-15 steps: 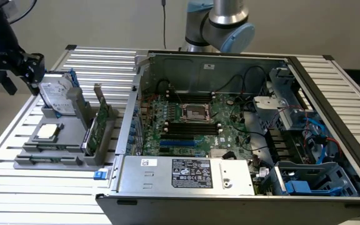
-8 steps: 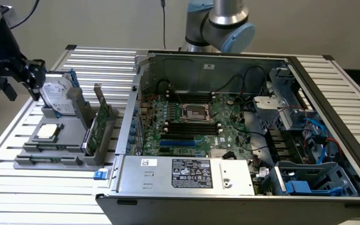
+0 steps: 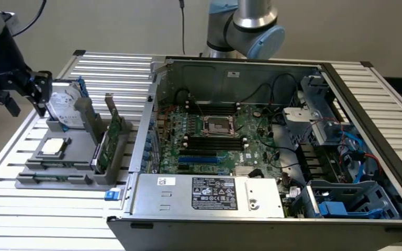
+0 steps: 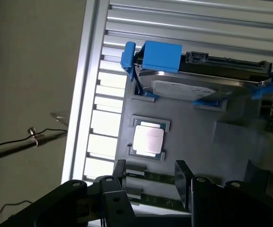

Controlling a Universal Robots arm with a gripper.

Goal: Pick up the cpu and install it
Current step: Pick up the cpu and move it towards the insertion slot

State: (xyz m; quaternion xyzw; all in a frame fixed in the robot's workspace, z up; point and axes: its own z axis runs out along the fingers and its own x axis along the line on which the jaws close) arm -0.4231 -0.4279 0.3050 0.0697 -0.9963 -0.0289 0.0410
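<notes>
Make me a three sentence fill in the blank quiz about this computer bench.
1. The end effector, fingers apart, holds ____.
2. The brackets on the hard drive are coloured ____.
3. The cpu lies ____ the computer case, in a grey holder.
Missing words: nothing; blue; outside.
</notes>
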